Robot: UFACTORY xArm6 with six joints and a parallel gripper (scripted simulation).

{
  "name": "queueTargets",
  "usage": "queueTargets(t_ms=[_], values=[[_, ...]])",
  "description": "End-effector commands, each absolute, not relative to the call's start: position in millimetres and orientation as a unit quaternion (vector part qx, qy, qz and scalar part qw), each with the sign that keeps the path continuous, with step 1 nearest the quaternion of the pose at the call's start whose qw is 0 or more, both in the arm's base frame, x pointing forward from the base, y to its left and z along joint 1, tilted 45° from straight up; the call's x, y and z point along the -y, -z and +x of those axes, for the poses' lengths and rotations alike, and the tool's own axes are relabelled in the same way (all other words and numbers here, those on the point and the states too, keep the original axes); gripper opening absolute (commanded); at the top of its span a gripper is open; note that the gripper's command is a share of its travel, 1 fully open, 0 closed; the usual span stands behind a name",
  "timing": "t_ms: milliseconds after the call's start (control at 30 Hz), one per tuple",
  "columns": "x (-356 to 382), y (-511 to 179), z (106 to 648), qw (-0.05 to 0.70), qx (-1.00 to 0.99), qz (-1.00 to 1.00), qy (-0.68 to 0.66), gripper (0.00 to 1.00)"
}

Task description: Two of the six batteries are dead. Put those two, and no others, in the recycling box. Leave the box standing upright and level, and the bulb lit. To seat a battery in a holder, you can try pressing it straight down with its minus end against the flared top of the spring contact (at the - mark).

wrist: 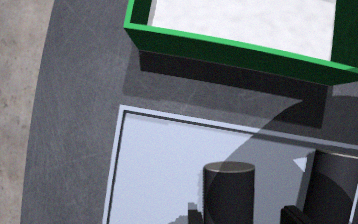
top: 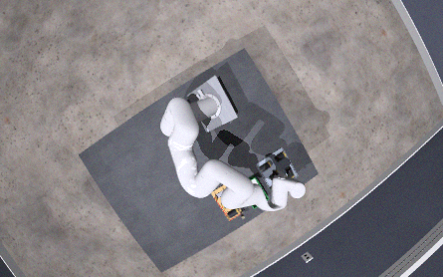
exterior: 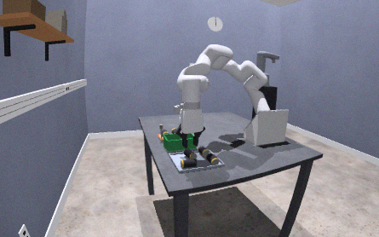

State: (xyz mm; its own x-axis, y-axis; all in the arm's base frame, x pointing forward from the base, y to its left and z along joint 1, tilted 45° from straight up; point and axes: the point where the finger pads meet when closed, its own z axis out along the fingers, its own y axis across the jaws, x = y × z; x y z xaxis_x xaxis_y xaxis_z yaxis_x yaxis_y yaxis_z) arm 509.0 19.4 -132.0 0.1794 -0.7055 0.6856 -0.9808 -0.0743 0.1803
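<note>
My gripper [exterior: 192, 142] [wrist: 242, 216] is half open and empty, pointing down above the tray's box-side part. In the wrist view its fingertips are at the bottom edge, either side of a dark battery [wrist: 230, 192], not closed on it. A second battery [wrist: 332, 185] lies right of the fingers. The pale tray [wrist: 155, 150] [exterior: 203, 165] holds several black batteries with gold ends, including one [exterior: 188, 163] near its front and one [exterior: 212, 158] at the right. The green recycling box [exterior: 172, 143] [wrist: 230, 60] stands upright beside the tray; its visible floor shows no battery.
An orange-edged holder [top: 220, 204] [exterior: 160, 137] stands beyond the green box, partly hidden by the arm. A small upright post [exterior: 161, 127] rises there; whether a bulb is lit cannot be told. The table edge is near the tray. The arm's base [exterior: 268, 128] stands to the right.
</note>
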Motion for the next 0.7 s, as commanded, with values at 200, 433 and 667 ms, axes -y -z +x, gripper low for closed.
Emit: queueTargets(t_ms=[200, 433, 667], values=[[-5.3, 146.4, 508.9, 0.314, 0.603, 0.700, -0.219, 0.51], [3.6, 155.4, 508.0, 0.314, 0.603, 0.700, -0.219, 0.51], [7.8, 159.5, 507.6, 0.314, 0.603, 0.700, -0.219, 0.51]])
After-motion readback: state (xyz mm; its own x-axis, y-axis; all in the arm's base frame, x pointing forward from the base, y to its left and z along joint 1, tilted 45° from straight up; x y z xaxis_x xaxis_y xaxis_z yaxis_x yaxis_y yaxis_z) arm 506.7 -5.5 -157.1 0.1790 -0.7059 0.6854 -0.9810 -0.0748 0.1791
